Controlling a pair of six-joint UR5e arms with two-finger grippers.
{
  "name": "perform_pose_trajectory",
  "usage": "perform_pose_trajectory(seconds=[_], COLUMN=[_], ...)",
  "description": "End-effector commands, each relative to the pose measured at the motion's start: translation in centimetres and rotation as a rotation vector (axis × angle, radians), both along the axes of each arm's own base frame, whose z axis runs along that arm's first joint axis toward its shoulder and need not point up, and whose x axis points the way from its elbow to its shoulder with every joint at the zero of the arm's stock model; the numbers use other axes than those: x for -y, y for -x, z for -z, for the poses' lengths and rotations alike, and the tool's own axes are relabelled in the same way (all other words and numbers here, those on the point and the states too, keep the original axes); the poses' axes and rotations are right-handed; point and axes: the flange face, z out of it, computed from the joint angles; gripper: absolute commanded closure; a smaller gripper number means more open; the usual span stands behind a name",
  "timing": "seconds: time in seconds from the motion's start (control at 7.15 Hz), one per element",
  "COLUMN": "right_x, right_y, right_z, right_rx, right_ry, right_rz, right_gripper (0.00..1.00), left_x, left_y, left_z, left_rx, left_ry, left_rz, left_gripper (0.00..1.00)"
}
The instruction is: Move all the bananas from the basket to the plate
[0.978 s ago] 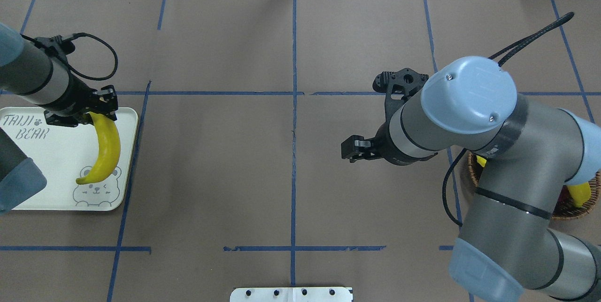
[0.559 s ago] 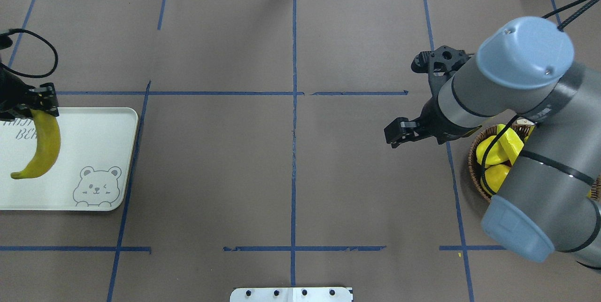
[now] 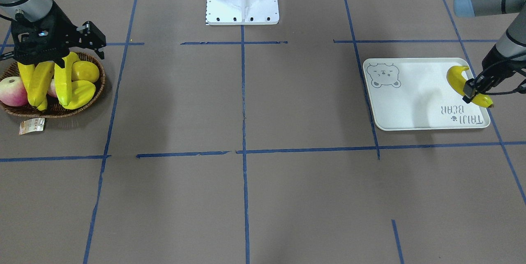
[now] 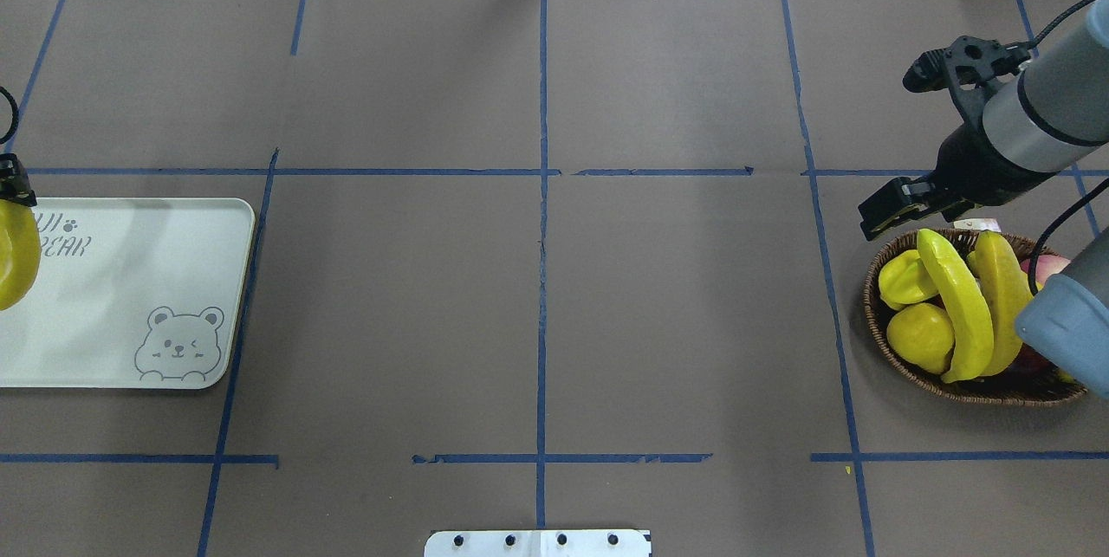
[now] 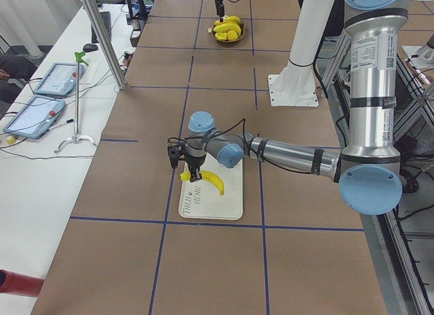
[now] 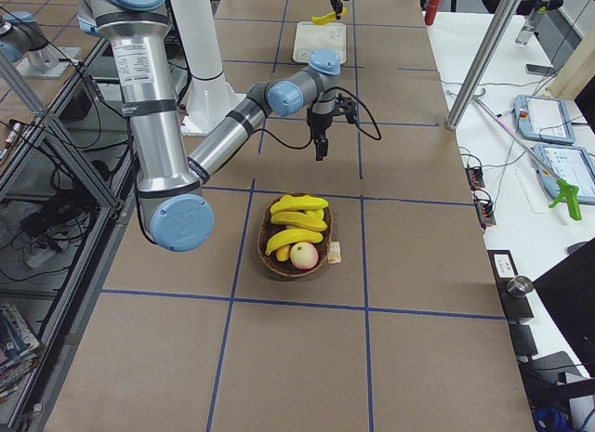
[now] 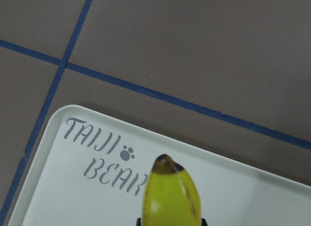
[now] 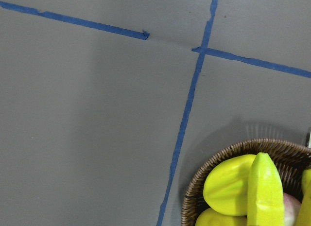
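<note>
My left gripper (image 3: pixel 472 90) is shut on a yellow banana (image 3: pixel 458 78) with a brown tip, held over the lettered end of the off-white plate (image 4: pixel 130 280). In the overhead view only part of that banana (image 4: pixel 12 255) shows at the left edge. Whether it touches the plate I cannot tell. The brown wicker basket (image 4: pixel 875 314) sits at the right with two long bananas (image 4: pixel 962 306) lying side by side in it. My right gripper (image 4: pixel 882 212) hovers open and empty just off the basket's far-left rim.
Also in the basket are a ridged yellow starfruit (image 4: pixel 905 278), a round yellow fruit (image 4: pixel 920 336) and a pink apple (image 3: pixel 12 91). A paper tag (image 3: pixel 32 125) lies beside the basket. Brown paper with blue tape lines (image 4: pixel 541 193) covers the table between plate and basket.
My left gripper carried the banana leftward to the plate's lettered end. My right arm swung right and away from the table's middle, uncovering the basket.
</note>
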Motion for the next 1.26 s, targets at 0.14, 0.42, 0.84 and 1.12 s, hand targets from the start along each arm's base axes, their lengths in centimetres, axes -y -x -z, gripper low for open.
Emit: perform_pose_trajectory(seconds=[0.14,0.42,0.84,1.12], right_x=[0.0,-0.2,-0.9,-0.9], right_y=[-0.8,-1.1,-1.5,-1.5], right_z=[-0.6,-0.5,-0.3,-0.3], right_rx=[-0.005,-0.003,-0.001,-0.001], right_ry=[-0.005,-0.006,-0.011,-0.012], right_rz=[0.004,0.001,0.0,0.002], right_gripper=[0.01,0.01,0.01,0.01], left_x=[-0.9,-2.6,-3.8,-3.2], left_y=[0.4,0.6,0.9,0.4], left_z=[-3.4,-5.3,-9.0,-10.3], left_rx=[-0.045,-0.087,-0.08,-0.083], left_ry=[0.12,0.164,0.188,0.18], left_rz=[0.142,0.096,0.086,0.082], left_gripper=[1.0,0.95,0.82,0.74])
